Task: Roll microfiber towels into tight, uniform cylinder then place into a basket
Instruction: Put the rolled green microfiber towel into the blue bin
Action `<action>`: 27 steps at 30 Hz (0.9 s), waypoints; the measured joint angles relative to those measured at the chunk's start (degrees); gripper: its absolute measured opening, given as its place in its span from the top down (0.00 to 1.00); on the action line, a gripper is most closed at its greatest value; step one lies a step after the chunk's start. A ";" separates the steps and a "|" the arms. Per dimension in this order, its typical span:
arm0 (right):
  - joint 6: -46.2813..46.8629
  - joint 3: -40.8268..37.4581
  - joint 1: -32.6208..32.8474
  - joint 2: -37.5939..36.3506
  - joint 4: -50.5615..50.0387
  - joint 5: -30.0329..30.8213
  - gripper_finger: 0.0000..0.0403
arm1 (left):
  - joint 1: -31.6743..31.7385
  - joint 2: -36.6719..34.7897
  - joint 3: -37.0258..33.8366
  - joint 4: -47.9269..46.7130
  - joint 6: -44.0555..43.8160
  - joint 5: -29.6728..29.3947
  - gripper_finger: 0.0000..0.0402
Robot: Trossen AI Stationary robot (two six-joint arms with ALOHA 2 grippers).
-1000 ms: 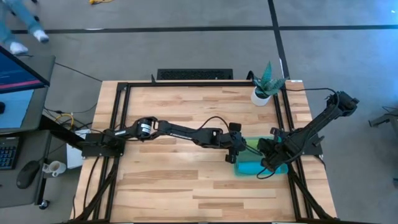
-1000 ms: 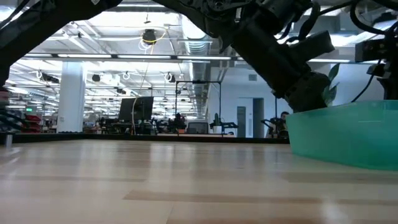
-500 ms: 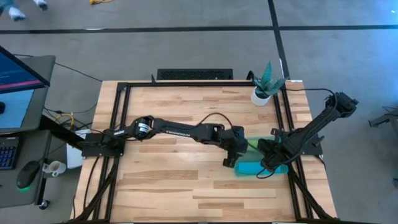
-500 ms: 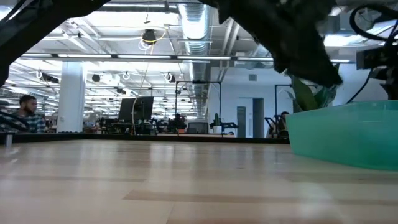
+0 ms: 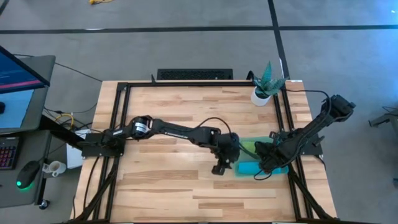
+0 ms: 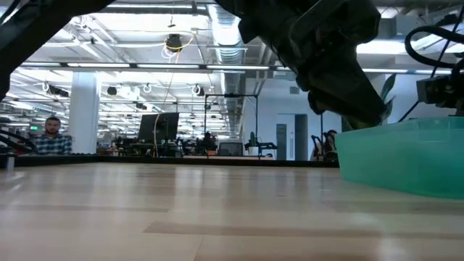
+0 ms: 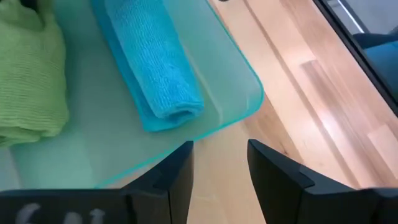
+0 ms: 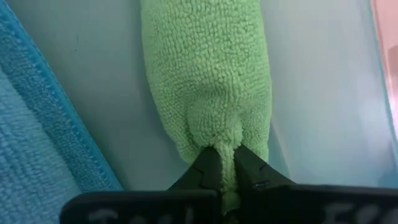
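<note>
Right wrist view: right claw [image 8: 224,163] pinches green towel [image 8: 208,81].

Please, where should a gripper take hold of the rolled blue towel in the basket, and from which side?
Probably at mid-length of the blue towel, from above, fingers across its long sides. It lies flat in the basket beside the green towel, and the low wall blocks a sideways approach.

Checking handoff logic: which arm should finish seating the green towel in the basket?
Right. The right gripper is shut on the green towel inside the basket. The left gripper is open and empty, outside the basket's rim, beside the blue towel.
</note>
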 joint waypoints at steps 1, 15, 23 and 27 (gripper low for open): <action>-0.01 0.00 0.00 0.23 0.07 -0.01 0.94 | -0.25 0.00 -0.25 0.17 -0.12 -0.01 0.65; -0.08 0.02 0.00 0.25 0.08 -0.26 0.77 | 0.78 -2.66 -0.74 -4.41 0.87 -0.49 0.65; 0.30 1.28 0.00 0.25 -3.45 -1.29 0.56 | 1.41 -2.67 -0.74 -5.64 0.88 -0.36 0.65; 0.82 3.36 0.00 0.25 -7.64 -1.91 0.50 | 2.36 -3.57 -0.74 -6.15 0.86 -0.40 0.65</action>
